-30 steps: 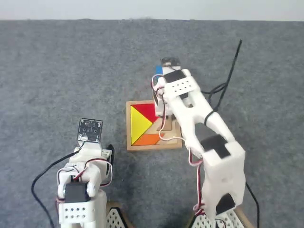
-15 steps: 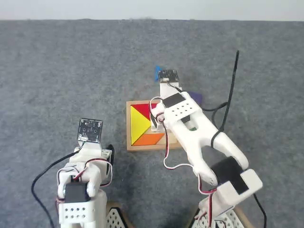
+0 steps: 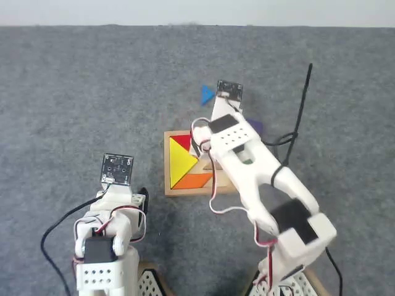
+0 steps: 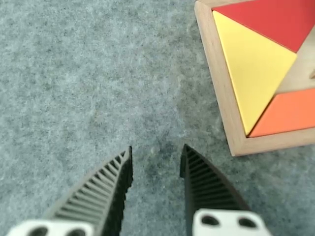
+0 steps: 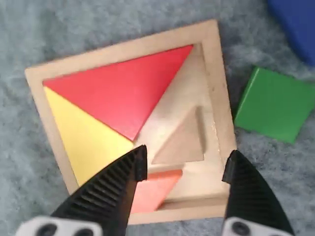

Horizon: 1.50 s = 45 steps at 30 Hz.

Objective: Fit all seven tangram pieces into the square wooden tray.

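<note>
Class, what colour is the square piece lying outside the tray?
The square piece is green; right wrist view.

1 tray (image 5: 218, 88), 7 tangram pieces (image 5: 123, 93)

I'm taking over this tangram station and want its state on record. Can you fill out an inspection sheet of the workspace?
Surface: grey mat covers the table.
Job's things: square wooden tray holds red triangle, yellow triangle, orange piece and wood-coloured triangle. Green square and dark blue piece lie on the mat beside it, light blue triangle beyond it.
Clutter: nothing seen.
Grippers: right gripper open above the tray; left gripper open over bare mat by a tray corner.
Cables: black cable beside the right arm; second black cable loops by the left arm.
Surroundings: pale wall behind the table.
</note>
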Available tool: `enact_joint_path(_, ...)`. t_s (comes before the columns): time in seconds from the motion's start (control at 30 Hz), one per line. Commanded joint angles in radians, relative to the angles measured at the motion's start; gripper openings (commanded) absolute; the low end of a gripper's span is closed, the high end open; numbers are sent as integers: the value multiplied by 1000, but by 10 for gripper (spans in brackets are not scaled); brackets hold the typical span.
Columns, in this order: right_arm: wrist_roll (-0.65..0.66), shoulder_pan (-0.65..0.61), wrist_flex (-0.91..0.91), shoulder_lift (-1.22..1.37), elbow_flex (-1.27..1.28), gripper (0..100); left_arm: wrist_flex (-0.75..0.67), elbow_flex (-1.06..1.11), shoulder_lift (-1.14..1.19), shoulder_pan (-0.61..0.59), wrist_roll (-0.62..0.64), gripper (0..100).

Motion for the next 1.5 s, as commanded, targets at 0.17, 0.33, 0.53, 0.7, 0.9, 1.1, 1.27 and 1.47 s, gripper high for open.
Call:
enact_joint_path(0.17,-137,5,131,119,-196,262,9,-8,-28,3,-6,153)
enact_joint_path(0.33,-137,8,82,131,-192,262,9,-8,-28,3,-6,153)
enact_joint_path(0.53,-129,15,59,163,-198,188,9,-8,-28,3,-6,153)
enact_joint_path(0.7,-129,16,56,191,-198,208,9,-8,-28,3,-6,153)
enact_joint_path(0.9,-127,18,59,196,-189,208,9,-8,-28,3,-6,153)
enact_joint_path(1.1,-123,47,58,266,-198,141,9,-8,-28,3,-6,153)
enact_joint_path(1.27,-91,61,58,274,-198,124,9,-8,-28,3,-6,153)
enact_joint_path(1.47,-84,59,59,255,-198,121,9,-8,-28,3,-6,153)
